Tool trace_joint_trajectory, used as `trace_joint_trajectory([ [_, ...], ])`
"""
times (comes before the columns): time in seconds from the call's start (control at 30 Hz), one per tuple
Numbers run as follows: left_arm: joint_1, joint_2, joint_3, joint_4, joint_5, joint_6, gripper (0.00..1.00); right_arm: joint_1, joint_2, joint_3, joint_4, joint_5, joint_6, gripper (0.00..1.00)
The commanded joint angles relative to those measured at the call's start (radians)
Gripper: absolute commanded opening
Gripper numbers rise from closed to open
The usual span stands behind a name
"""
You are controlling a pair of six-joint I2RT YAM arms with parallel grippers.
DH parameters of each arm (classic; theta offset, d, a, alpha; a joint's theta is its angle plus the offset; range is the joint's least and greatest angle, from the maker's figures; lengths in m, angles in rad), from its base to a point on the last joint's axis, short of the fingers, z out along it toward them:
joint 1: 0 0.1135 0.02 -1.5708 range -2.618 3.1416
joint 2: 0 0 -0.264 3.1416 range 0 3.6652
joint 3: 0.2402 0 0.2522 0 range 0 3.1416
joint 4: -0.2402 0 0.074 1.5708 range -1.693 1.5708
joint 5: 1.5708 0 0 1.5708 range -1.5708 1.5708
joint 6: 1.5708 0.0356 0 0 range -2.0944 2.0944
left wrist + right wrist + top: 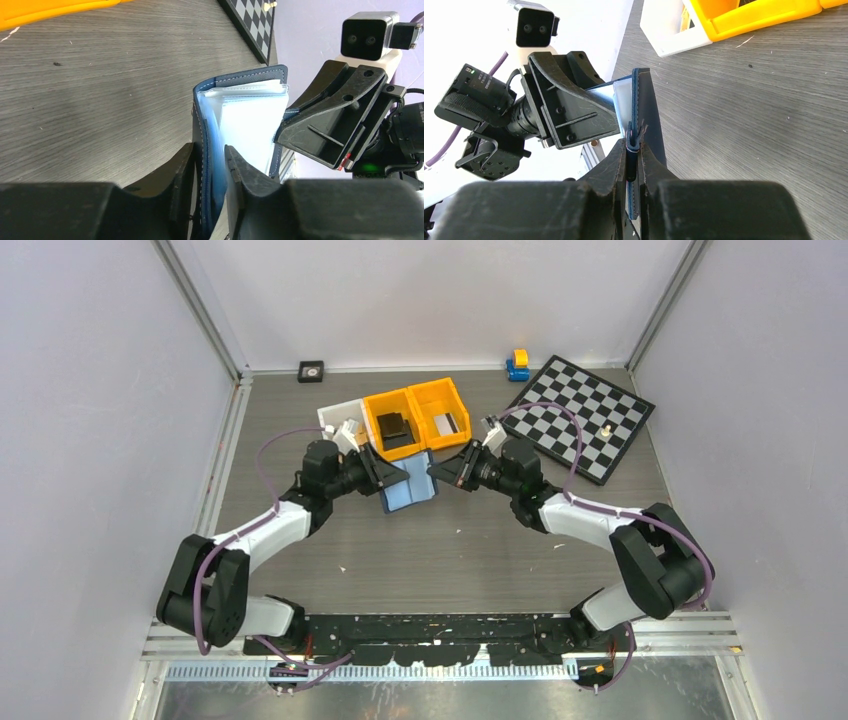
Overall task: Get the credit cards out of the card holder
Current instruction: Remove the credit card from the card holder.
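Card holder (250, 120): my left gripper (207, 185) is part open around one cover, my right gripper (633, 155) pinches the other's edge; pulling apart, that thin pinch could slip.

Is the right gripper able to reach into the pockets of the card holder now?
Probably not: the right gripper is shut on one cover of the card holder, the left gripper part open around the other; neither is free.
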Motion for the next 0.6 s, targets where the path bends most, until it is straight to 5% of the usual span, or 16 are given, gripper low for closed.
trace_joint_trajectory([
  [0.0,-0.001,0.001,0.028,0.02,0.022,0.0,0.34,0.005,-0.024,0.032,0.023,-0.02,0.0,0.0],
  [0.13,-0.001,0.043,0.051,-0.024,0.018,0.005,0.34,0.002,-0.073,0.025,-0.045,0.037,-0.032,0.0],
  [0.47,-0.001,0.089,0.064,-0.007,0.053,-0.008,0.0,-0.02,-0.122,-0.013,-0.038,0.078,-0.018,0.01],
  [0.57,-0.001,0.107,0.064,0.021,0.073,-0.024,0.0,-0.017,-0.097,0.007,-0.003,0.004,-0.011,0.08],
])
